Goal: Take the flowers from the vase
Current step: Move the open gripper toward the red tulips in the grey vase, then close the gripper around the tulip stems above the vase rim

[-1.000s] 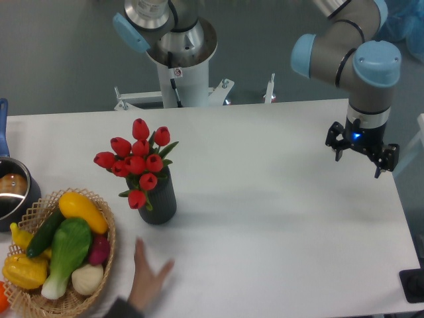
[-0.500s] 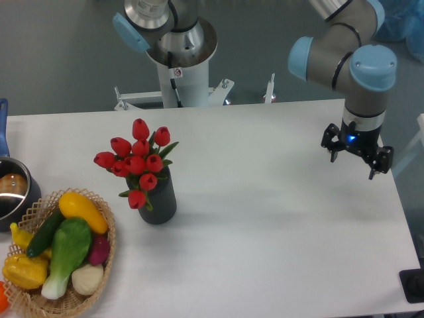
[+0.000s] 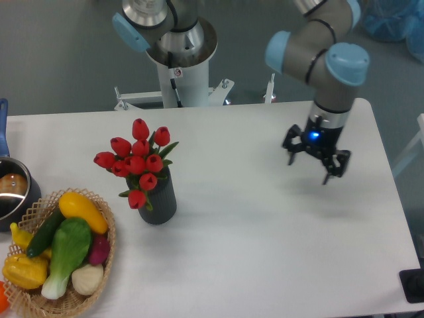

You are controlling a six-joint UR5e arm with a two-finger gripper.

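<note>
A single fixed camera looks steeply down from the front edge of the white rectangular table, facing the grey robot pedestal at the far edge, from moderately far, taking in almost the whole tabletop.

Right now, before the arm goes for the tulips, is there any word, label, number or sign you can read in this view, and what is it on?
No text can be read.
Small white sticker with a red mark on the robot's white pedestal: too small and blurred to read.
Blue light on the gripper: a glow, not a sign.
The flowers, the vase, the basket and the pot show no lettering.
</note>
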